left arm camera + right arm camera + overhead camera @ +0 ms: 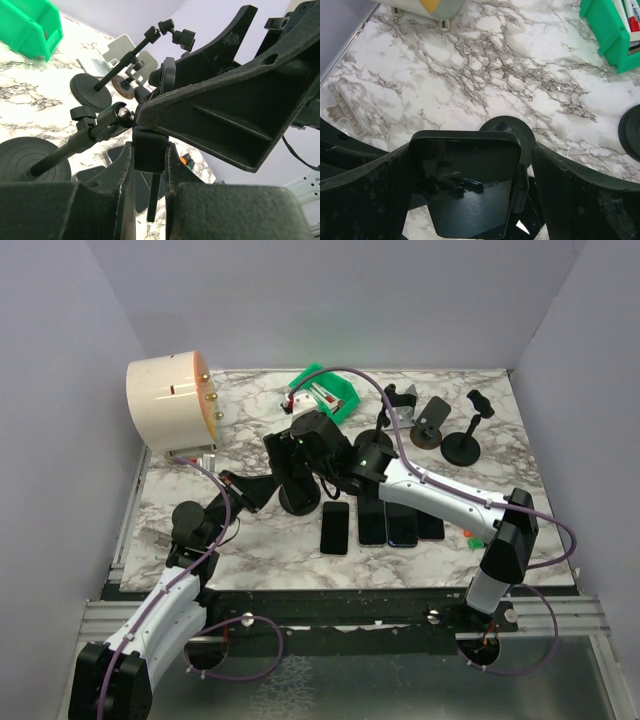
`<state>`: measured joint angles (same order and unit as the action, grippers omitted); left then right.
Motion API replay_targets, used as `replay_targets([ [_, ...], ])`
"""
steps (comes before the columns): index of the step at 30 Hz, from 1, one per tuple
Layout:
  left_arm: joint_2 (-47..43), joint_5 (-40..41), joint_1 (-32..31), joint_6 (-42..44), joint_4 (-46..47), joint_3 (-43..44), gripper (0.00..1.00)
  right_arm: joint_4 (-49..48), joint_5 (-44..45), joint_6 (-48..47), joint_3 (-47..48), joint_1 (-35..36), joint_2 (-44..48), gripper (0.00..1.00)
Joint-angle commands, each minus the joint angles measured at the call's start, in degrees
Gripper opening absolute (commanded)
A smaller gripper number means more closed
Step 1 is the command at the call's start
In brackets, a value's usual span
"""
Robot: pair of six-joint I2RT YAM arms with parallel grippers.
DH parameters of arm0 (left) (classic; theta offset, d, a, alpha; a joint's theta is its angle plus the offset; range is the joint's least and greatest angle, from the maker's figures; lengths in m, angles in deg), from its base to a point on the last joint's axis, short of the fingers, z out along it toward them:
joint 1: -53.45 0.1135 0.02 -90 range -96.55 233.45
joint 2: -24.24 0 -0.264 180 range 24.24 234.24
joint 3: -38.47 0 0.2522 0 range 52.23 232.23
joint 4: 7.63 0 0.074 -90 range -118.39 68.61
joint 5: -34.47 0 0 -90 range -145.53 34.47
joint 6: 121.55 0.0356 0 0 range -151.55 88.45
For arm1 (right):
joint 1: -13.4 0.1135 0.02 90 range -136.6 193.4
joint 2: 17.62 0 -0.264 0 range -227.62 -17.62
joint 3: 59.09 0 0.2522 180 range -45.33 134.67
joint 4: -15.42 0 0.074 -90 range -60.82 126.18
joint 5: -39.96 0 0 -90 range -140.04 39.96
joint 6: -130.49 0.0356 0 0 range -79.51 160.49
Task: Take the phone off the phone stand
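The right gripper (472, 165) has its fingers spread wide on either side of the phone (470, 205), which sits clamped in the phone stand (506, 131). The left gripper (149, 150) pinches narrowly on that stand's black bracket, above the marble table (265, 545).

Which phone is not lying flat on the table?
The phone raised on the phone stand, between the open fingers of the right gripper. The other phones lie flat in a row on the marble table.
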<state>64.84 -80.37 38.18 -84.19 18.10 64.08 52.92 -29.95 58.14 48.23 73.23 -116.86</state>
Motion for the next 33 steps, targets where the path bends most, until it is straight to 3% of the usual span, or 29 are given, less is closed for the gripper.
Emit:
replay_targets([
  [1,-0.9,-1.5,-0.03,-0.27,-0.2,0.63,0.0,1.8,2.07,0.55,2.28,0.46,-2.02,0.93],
  [4,-1.05,-1.61,-0.03,-0.28,-0.24,0.56,0.0,1.37,2.21,0.39,2.25,0.45,-2.33,0.85],
  [6,-1.1,-1.6,-0.03,-0.34,-0.2,0.54,0.0,1.13,2.37,0.29,2.14,0.46,-2.34,0.73],
  [8,-1.14,-1.52,-0.03,-0.47,-0.3,0.45,0.0,0.1,2.61,0.28,1.0,0.39,-1.62,0.54],
  [12,-1.8,-1.25,-0.03,-2.24,-0.03,-0.45,0.0,-3.22,2.75,0.57,-2.82,0.38,1.21,0.03],
  [23,-2.08,0.35,-0.03,-10.35,10.77,-5.18,0.0,-20.75,-9.87,10.31,-21.92,-4.36,12.49,0.0],
  [33,0.28,1.65,-0.03,-14.32,16.93,-8.17,0.0,-29.42,-16.99,14.69,-29.44,-7.0,15.43,0.0],
])
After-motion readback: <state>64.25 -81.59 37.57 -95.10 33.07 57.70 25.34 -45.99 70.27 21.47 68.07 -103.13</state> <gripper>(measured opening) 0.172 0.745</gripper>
